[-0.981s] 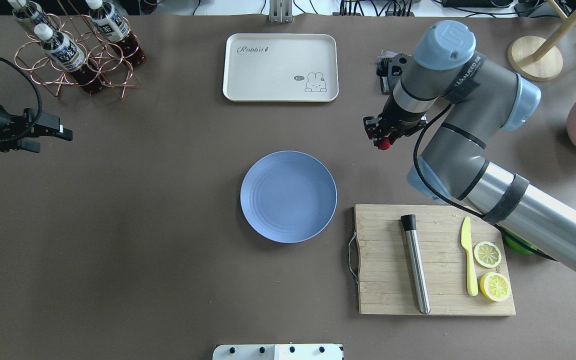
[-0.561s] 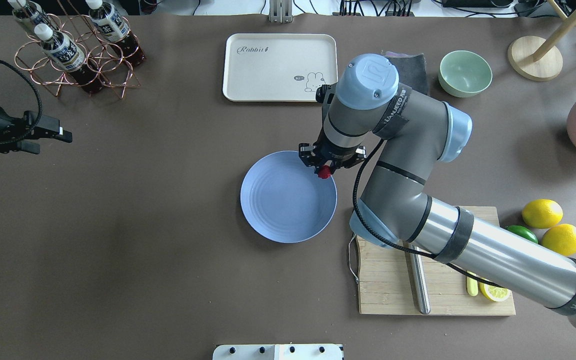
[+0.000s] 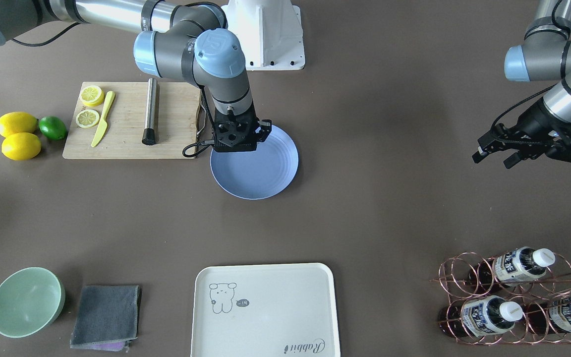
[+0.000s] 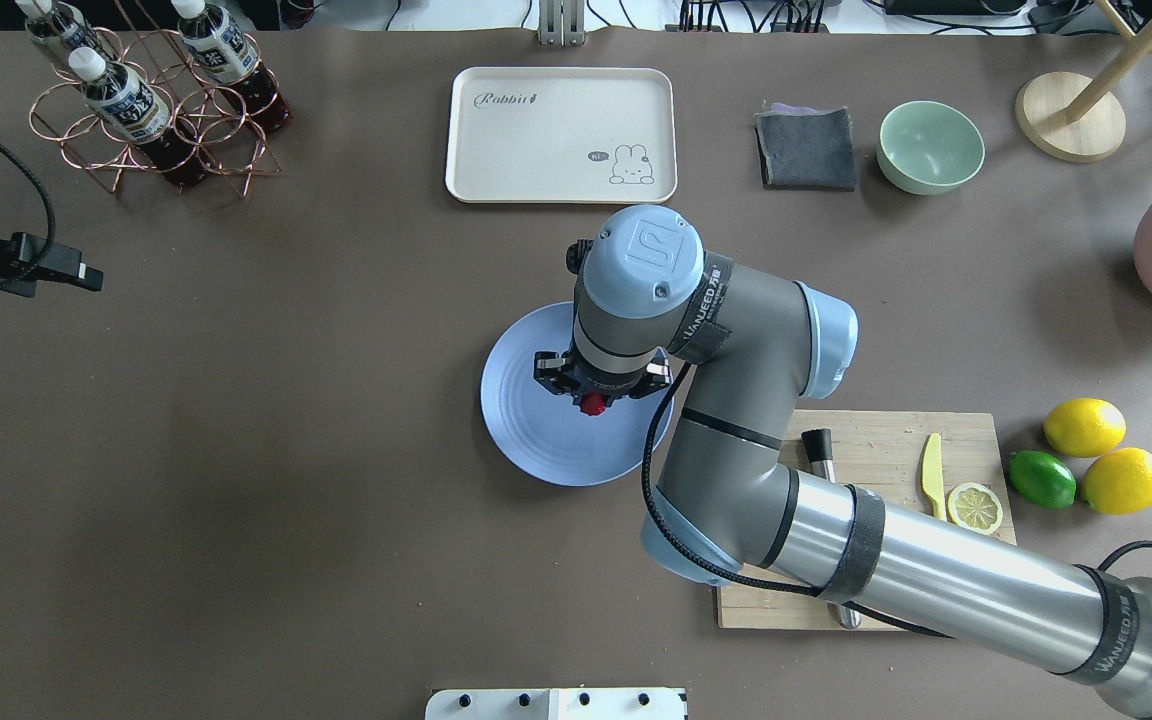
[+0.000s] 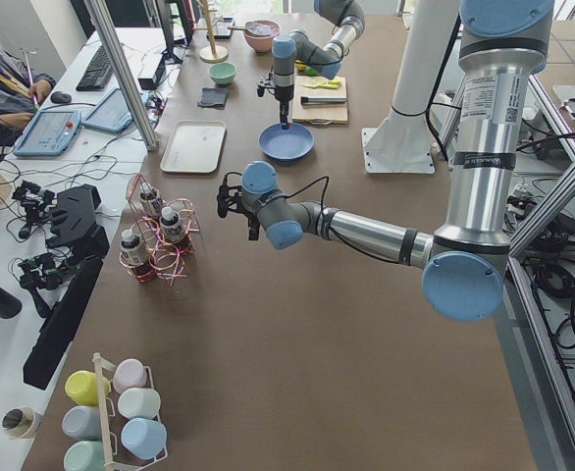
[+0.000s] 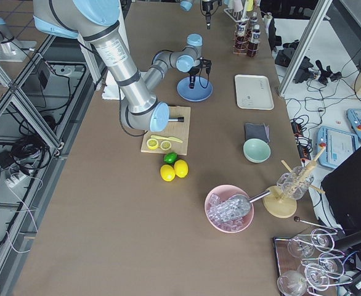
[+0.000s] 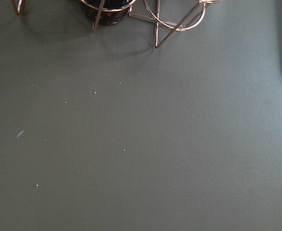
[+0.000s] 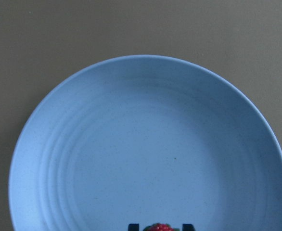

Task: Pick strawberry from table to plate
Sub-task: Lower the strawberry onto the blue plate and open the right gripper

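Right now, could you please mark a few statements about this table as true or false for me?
1. The right gripper grips the strawberry over the plate. True.
2. The green bowl sits on the cutting board. False: it stands on the table, beside a grey cloth.
3. The left gripper holds a bottle. False: it is open and empty.
4. A lime lies beside two lemons. True.
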Action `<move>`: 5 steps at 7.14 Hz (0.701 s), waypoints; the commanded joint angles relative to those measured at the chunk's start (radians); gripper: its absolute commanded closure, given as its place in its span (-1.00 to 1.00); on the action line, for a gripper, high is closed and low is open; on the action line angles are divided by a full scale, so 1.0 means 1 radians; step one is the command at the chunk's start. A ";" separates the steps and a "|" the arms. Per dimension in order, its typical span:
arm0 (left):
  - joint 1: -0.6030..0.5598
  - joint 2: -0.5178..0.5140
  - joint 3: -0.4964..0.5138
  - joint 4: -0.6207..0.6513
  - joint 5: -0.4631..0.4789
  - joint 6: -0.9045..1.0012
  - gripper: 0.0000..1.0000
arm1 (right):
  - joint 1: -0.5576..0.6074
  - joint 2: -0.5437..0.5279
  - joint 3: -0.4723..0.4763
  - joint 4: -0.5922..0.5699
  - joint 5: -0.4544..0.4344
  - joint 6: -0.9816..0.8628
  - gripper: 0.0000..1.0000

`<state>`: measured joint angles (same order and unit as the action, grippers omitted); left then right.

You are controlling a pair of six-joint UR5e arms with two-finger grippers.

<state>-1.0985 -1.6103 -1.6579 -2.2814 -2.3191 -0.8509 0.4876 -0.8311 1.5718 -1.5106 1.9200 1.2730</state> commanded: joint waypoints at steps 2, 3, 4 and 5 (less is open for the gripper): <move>-0.021 0.052 -0.016 0.011 0.004 0.052 -0.94 | -0.020 0.001 -0.055 0.081 -0.026 0.022 1.00; -0.023 0.065 -0.016 0.000 0.006 0.053 -0.94 | -0.020 0.003 -0.067 0.086 -0.029 0.019 1.00; -0.023 0.067 -0.016 -0.010 0.006 0.053 -0.94 | -0.018 0.001 -0.069 0.084 -0.045 0.019 1.00; -0.021 0.067 -0.016 -0.010 0.007 0.053 -0.94 | -0.018 0.003 -0.070 0.084 -0.049 0.020 1.00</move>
<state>-1.1205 -1.5460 -1.6730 -2.2868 -2.3131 -0.7981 0.4689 -0.8292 1.5060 -1.4283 1.8801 1.2920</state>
